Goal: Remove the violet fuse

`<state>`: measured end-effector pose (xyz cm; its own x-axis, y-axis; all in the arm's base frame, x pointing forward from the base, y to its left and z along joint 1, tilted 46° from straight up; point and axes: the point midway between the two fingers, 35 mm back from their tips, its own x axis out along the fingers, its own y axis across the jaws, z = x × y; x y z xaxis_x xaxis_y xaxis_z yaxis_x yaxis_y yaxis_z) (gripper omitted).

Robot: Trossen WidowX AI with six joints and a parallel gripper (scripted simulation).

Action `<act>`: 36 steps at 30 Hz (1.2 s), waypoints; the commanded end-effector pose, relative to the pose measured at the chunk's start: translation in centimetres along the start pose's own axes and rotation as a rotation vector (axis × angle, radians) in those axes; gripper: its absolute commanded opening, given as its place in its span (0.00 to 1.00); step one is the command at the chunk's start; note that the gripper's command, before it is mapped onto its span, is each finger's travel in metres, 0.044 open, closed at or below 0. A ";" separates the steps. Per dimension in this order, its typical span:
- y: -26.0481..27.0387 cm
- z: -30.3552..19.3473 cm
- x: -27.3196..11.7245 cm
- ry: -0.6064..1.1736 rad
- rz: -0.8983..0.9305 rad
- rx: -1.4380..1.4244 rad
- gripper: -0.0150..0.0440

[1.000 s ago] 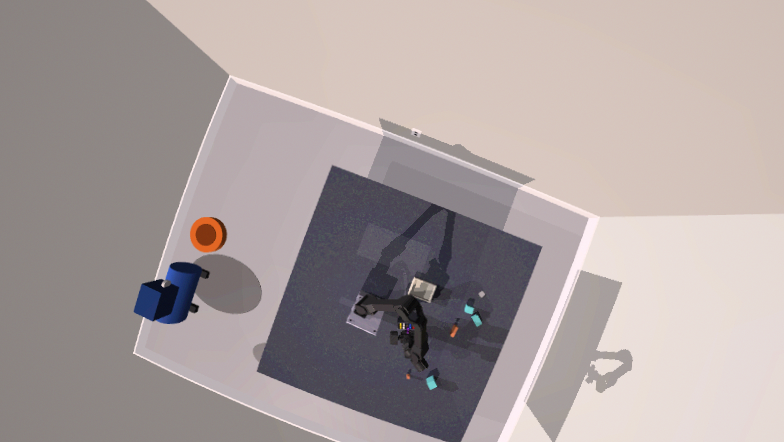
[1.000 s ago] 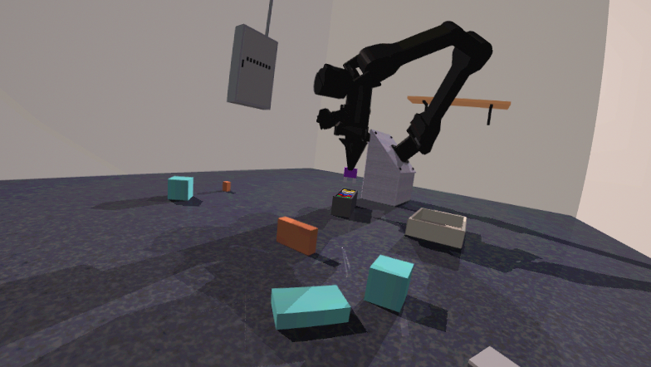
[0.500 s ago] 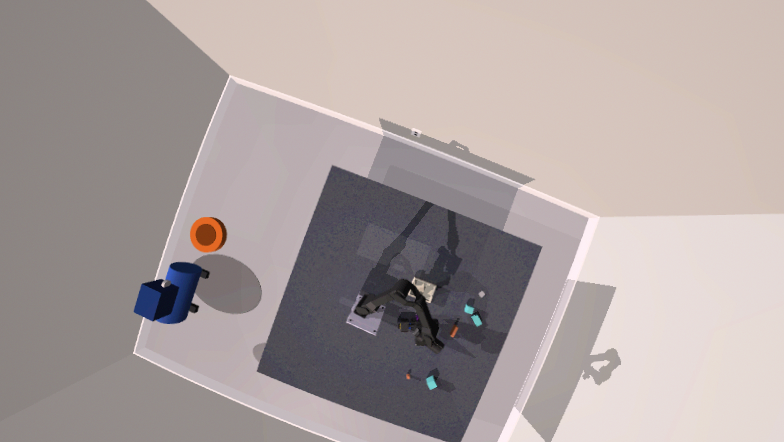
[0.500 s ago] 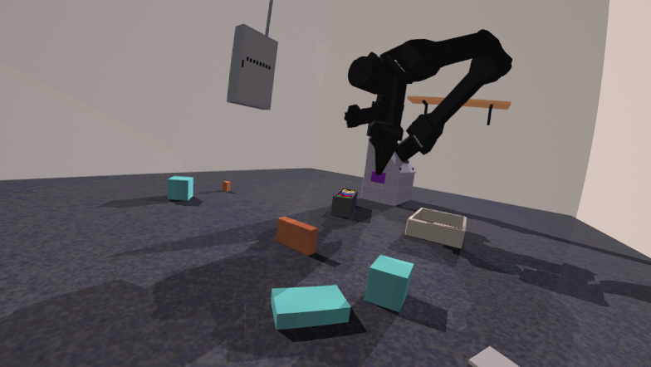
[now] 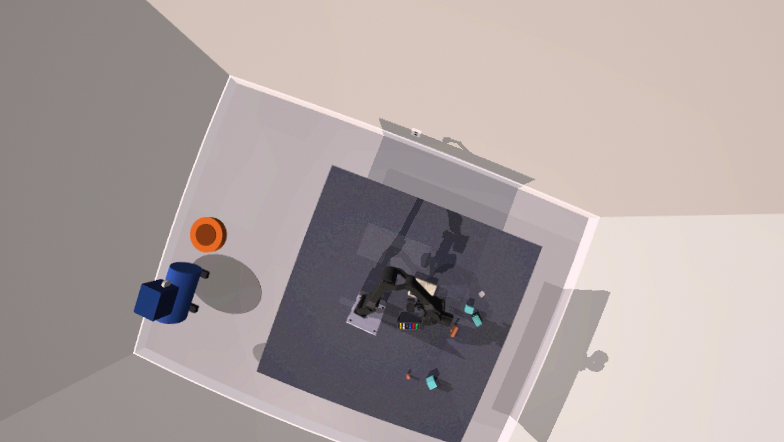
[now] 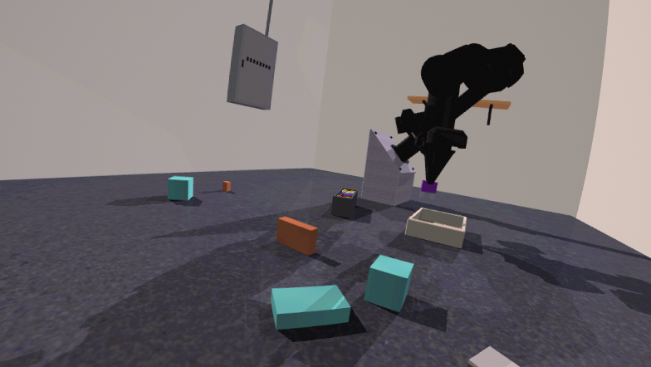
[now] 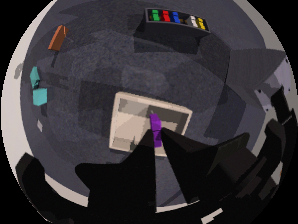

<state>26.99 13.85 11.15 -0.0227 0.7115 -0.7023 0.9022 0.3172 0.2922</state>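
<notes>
The black parallel-jaw gripper [image 6: 428, 180], pinching the small violet fuse [image 6: 428, 186], should descend straight into the open beige tray [image 6: 436, 233] before releasing

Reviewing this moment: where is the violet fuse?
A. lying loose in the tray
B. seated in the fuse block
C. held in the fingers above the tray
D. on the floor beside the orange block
C: the violet fuse is pinched at the tip of the gripper, hanging in the air over the tray, well away from the fuse block.
</notes>
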 end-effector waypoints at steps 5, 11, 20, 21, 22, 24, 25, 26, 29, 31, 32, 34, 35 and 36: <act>0.2 -3.2 -0.1 0.021 0.004 -0.001 0.25; 0.2 -3.2 0.6 0.021 0.003 -0.001 0.25; 0.3 -3.2 2.0 0.021 0.003 -0.001 0.25; 0.3 -3.2 2.2 0.021 0.003 -0.001 0.25; 0.3 -3.2 2.4 0.021 0.004 -0.001 0.25; 0.2 -3.2 2.7 0.021 0.004 -0.001 0.25; 0.2 -3.3 2.8 0.021 0.004 -0.001 0.25; 0.2 -3.3 3.0 0.021 0.004 -0.001 0.25; 0.2 -3.3 3.5 0.022 0.004 -0.001 0.25; 0.2 -3.3 3.8 0.023 0.004 -0.001 0.25; 0.2 -3.3 3.8 0.023 0.005 -0.001 0.25; 0.2 -3.3 3.9 0.023 0.005 -0.001 0.25; 0.2 -3.3 3.9 0.023 0.005 -0.001 0.25; 0.4 -3.4 3.6 0.026 0.010 -0.008 0.30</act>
<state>25.80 18.67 10.96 -0.0246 0.7305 -0.6825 0.8993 0.3143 0.3040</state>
